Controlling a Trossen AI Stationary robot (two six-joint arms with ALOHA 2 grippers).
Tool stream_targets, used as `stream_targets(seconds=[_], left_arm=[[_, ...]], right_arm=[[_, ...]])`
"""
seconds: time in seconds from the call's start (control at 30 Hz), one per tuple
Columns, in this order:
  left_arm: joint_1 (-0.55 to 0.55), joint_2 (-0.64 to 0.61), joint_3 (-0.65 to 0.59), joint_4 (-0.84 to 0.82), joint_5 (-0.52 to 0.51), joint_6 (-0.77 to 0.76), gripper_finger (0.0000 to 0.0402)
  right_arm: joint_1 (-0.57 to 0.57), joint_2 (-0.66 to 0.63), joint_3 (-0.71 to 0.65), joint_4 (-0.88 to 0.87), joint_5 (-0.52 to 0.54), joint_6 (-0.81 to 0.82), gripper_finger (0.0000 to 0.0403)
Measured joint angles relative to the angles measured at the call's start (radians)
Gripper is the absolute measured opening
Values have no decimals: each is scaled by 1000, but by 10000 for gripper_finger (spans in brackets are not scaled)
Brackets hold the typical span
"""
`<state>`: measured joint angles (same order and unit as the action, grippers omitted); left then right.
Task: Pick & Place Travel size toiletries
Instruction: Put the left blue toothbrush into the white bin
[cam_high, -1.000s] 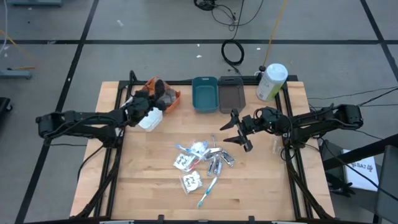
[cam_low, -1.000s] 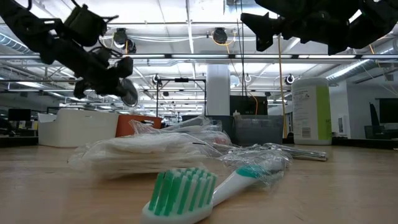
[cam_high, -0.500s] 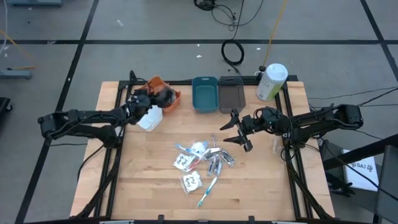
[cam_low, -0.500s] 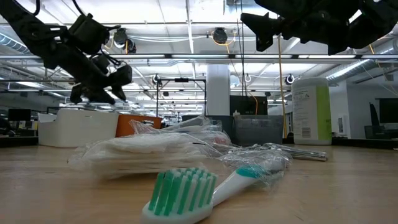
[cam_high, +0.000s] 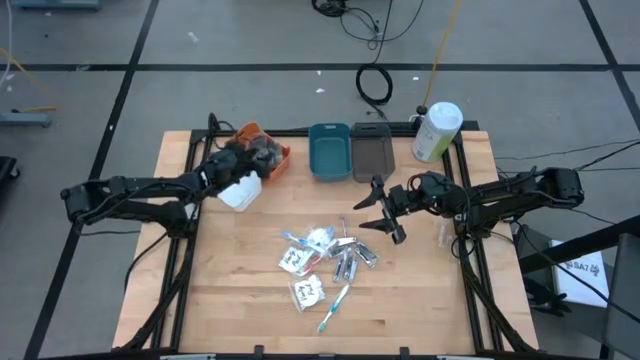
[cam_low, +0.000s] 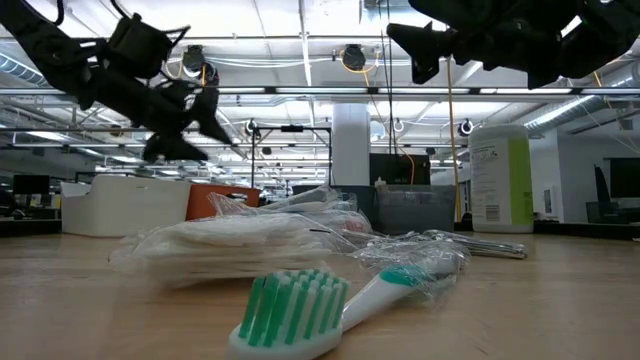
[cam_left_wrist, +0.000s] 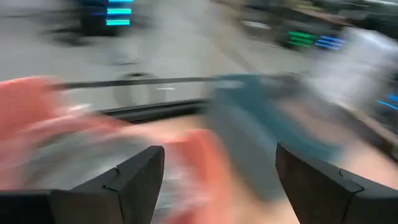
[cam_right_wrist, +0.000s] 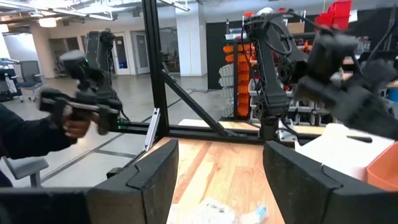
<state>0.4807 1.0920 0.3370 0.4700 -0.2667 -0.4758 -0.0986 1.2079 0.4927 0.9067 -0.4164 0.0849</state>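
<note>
Wooden table (cam_high: 230, 290), toothbrush (cam_high: 333, 306) lengthwise toward its near edge; left hand (cam_high: 252, 155) and right hand (cam_high: 379, 212) both spread empty.

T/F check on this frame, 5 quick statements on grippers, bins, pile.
1. The left gripper hangs over the orange bin, jaws open. True.
2. The right gripper holds a toothbrush. False: it is open and empty, above the table.
3. The toiletries pile lies mid-table. True.
4. The teal bin sits left of the orange bin. False: it sits right of it, beside the grey bin.
5. The bottle lies flat. False: it stands upright at the far right corner.
</note>
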Motion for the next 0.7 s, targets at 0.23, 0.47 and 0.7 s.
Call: stream_targets(seconds=[0.23,0.47,0.7], left_arm=[[-107,0,1,161,386,147,286],[-268,0,1,110,358,237,264],[-362,0,1,99,344,363,258]], right_arm=[[1,0,0,-8,6,1,222],[106,76,21,-85,330,-91,222],[130,254,177,-360,414,-55,222]])
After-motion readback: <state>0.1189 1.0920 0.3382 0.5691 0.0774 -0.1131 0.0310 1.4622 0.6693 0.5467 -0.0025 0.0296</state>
